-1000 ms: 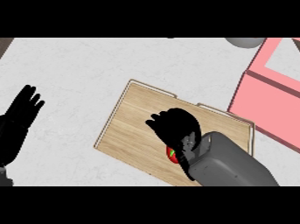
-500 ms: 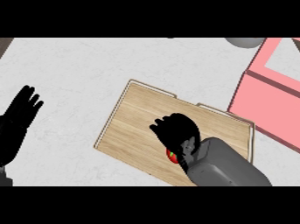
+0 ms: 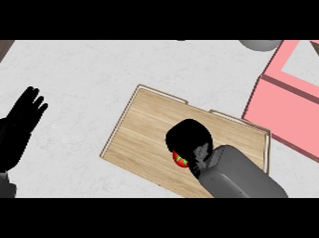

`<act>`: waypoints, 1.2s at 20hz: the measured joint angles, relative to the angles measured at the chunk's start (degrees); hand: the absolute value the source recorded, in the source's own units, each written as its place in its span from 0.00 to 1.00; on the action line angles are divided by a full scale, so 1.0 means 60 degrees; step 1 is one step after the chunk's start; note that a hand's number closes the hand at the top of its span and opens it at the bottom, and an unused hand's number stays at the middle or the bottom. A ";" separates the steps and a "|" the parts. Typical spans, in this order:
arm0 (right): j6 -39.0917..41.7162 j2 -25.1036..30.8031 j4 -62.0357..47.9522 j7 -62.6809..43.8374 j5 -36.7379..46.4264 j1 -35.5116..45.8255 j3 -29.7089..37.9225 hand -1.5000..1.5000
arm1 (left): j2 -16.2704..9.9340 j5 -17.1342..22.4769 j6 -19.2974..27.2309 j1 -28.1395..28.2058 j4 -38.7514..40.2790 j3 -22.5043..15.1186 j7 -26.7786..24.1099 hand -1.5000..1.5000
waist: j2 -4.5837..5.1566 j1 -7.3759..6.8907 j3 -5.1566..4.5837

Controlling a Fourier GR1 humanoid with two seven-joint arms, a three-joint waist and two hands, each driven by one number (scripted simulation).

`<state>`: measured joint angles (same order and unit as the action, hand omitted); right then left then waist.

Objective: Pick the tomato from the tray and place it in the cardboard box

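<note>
- The tabletop (image 3: 107,69) is pale and speckled, and it carries everything here; a strip of darker wood shows at its far-left corner.
- The tray (image 3: 144,130), a light wooden board with a raised rim, lies at the middle of the tabletop, turned at an angle. I use it as the landmark for every other place.
- The cardboard box (image 3: 295,116) is pink, stands just beside the tray's right-hand end, and has its mouth open upward with a flap folded out at the near side, toward the tray.
- The left hand (image 3: 14,130) shows well to the left of the tray, off its edge, fingers straight and relaxed, holding nothing; it is resting.
- The right hand (image 3: 189,139) is over the near-right part of the tray, fingers curled down over the tomato so that it looks closed round it, though the hand hides most of the contact and I cannot be sure how fully it wraps.
- The tomato (image 3: 180,159) is on the tray under that hand; only a sliver of red with a green spot shows at the hand's near-left side.
- A grey rounded thing (image 3: 261,44) sits beyond the tray's far-right corner, cut by the view's edge.
- The step in hand seems to be securing the grasp. To do it well, I judge the fingers should settle round the fruit before any lift, then rise straight up clear of the tray's rim, and only then travel right over the box's near wall.
</note>
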<state>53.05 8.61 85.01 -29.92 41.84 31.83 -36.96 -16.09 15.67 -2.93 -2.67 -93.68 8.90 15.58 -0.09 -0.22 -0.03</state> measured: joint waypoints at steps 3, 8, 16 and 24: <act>-0.0089 0.0049 0.0015 0.0623 0.0226 0.0087 0.0100 1.00 | 0.0039 -0.0031 -0.0066 0.0039 -0.0070 0.0053 0.0031 0.50 | 0.0005 -0.0007 0.0004; -0.0489 -0.0147 -0.0188 0.1278 0.0905 -0.0071 0.0019 1.00 | 0.0231 -0.0267 0.0045 -0.0020 -0.0159 0.0026 0.0133 0.50 | 0.0012 -0.0002 0.0004; -0.3510 0.1859 0.2549 0.2001 0.1905 -0.3214 -0.0076 1.00 | 0.0231 -0.0196 -0.0012 0.0264 -0.0246 0.0232 0.0078 0.50 | -0.0064 0.0211 0.0000; -0.5374 0.2920 0.4614 0.2267 0.2983 -0.5291 0.0126 1.00 | 0.0289 -0.0245 -0.0187 0.0385 -0.0389 0.0222 0.0116 0.50 | -0.0029 0.0124 0.0000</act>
<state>20.81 26.13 112.70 -16.32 59.74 0.09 -36.20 -14.35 14.20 -4.05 -0.36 -96.02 10.23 16.28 -0.26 0.53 -0.03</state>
